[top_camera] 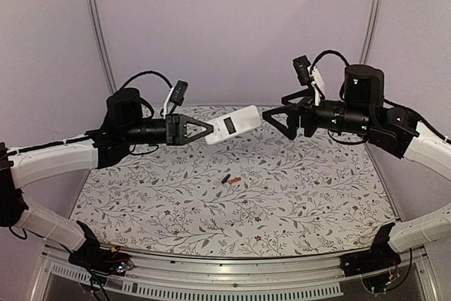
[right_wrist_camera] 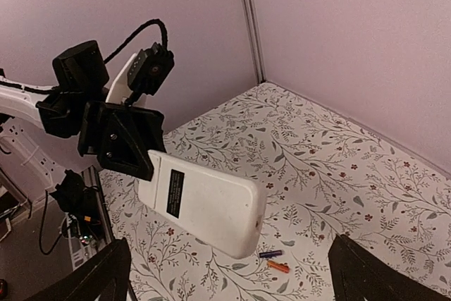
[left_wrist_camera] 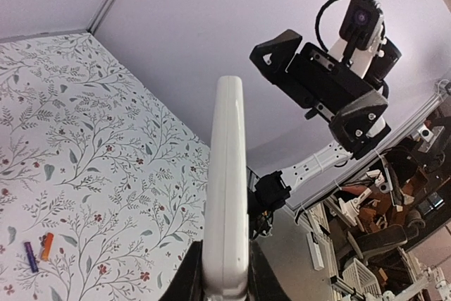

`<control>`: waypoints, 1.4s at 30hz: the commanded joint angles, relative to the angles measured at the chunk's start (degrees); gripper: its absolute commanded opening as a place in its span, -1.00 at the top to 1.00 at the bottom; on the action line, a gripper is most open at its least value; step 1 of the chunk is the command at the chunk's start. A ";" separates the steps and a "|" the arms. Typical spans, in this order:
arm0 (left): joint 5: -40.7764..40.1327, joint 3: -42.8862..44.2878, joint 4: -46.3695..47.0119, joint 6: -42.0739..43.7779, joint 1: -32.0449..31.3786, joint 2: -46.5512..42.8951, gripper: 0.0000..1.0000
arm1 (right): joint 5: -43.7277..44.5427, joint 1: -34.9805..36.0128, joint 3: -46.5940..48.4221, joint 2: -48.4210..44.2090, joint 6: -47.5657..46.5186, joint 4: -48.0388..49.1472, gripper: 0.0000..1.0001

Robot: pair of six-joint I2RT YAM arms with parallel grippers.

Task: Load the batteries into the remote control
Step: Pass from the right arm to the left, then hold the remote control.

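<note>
While the left gripper (top_camera: 203, 130) clamps the remote (top_camera: 232, 124) aloft, the right gripper (top_camera: 276, 123), wide open and empty, should move to the remote's free end and close on it.

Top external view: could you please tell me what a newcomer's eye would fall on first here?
The white remote control, clamped at one end by the left gripper, hangs in mid-air above the floral table. The right gripper faces its free end, open and empty. Below, two tiny batteries, one orange and one dark, lie together on the table.
</note>
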 commanded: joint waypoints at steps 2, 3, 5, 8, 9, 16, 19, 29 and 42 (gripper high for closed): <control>-0.06 -1.28 5.05 -1.10 0.47 -1.40 1.00 | -14.21 -2.53 0.21 4.42 14.24 7.61 -0.97; 0.19 -1.55 5.48 -1.29 0.47 -1.52 1.00 | -15.95 -3.21 0.15 5.25 16.98 9.00 -0.97; 0.76 -2.35 7.46 -2.24 0.47 -1.84 1.00 | -19.84 -4.66 -0.03 6.86 20.11 11.84 -0.97; 1.31 -3.21 10.71 -3.30 0.38 -2.30 1.00 | -23.73 -5.87 -0.44 8.98 24.44 16.14 -0.96; 1.56 -3.19 11.10 -3.45 0.38 -2.33 1.00 | -24.91 -5.93 -0.57 9.50 25.30 17.64 -0.93; 2.14 -3.03 13.02 -4.11 -0.05 -1.90 1.00 | -29.45 -5.96 -0.06 14.25 30.93 22.93 -0.73; 1.86 -2.96 13.50 -4.61 -0.06 -1.24 1.00 | -31.70 -5.96 -0.25 15.90 33.47 25.79 -0.61; 1.27 -2.02 15.24 -5.97 -0.06 1.64 1.00 | -35.12 -5.92 -1.52 18.34 38.36 32.34 0.08; -0.69 -0.78 13.11 -6.43 0.28 4.22 1.00 | -36.67 -6.02 -1.81 19.24 42.20 36.33 0.88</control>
